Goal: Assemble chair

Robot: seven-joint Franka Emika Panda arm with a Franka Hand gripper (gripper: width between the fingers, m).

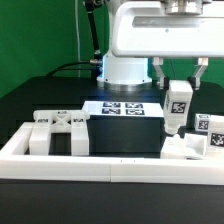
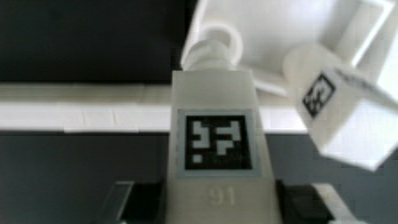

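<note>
My gripper [image 1: 179, 84] hangs at the exterior view's right, shut on the top of a white chair post [image 1: 178, 108] that has a square tag on its face. The post hangs upright above a low white chair part [image 1: 181, 149]. In the wrist view the gripper [image 2: 221, 204] has dark fingers [image 2: 135, 202] on both sides of the tagged post [image 2: 219, 135], which points toward a rounded white piece [image 2: 217, 48]. Another tagged chair part [image 2: 342, 100] lies beside it; it also shows in the exterior view [image 1: 208, 128]. More chair parts [image 1: 57, 130] sit at the exterior view's left.
The marker board [image 1: 125, 108] lies in front of the robot base [image 1: 125, 68]. The dark table top is bare in the middle. The long white border rail [image 1: 90, 168] runs along the front and up both sides; it also shows in the wrist view [image 2: 80, 105].
</note>
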